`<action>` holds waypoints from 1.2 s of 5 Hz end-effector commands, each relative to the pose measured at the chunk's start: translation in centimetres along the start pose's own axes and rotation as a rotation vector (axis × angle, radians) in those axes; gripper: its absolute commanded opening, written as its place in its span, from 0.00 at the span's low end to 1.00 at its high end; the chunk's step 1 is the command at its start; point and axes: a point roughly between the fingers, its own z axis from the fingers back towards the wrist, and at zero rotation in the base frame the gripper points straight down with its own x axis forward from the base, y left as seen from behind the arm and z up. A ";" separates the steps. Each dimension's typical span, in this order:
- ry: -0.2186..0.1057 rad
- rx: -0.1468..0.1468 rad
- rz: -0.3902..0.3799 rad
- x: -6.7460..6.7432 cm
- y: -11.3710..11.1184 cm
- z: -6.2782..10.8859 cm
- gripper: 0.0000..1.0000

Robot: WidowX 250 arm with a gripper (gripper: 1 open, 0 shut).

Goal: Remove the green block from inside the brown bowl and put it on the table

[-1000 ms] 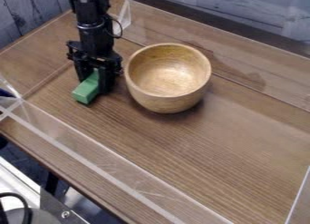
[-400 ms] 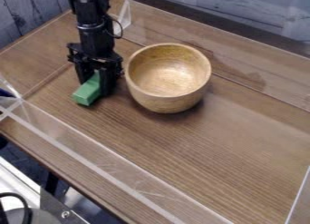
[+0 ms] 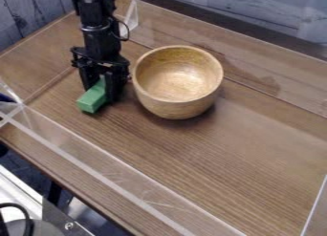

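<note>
The green block (image 3: 90, 98) is held just above the table (image 3: 217, 168) just left of the brown bowl (image 3: 181, 107). My black gripper (image 3: 101, 89) points straight down over the block. Its fingers (image 3: 118, 85) stand on either side of the block's upper end and close on it, while the block's lower end sticks out toward the front. The bowl's inside shows only bare wood. A narrow gap separates the gripper from the bowl's left wall.
Low clear plastic walls (image 3: 76, 168) edge the tabletop along the front and left. Black cables and the arm's column (image 3: 95, 15) rise behind the gripper at the back left.
</note>
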 end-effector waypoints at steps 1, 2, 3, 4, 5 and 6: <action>-0.083 0.027 0.009 0.5 0.4 2.9 0.00; -0.084 0.020 0.011 0.5 0.4 3.1 0.00; -0.105 0.012 0.013 0.4 0.2 4.4 1.00; -0.164 0.008 0.013 0.2 -0.5 7.4 1.00; -0.234 0.020 -0.003 0.3 -1.5 11.1 1.00; -0.273 0.039 -0.020 0.3 -3.0 14.4 1.00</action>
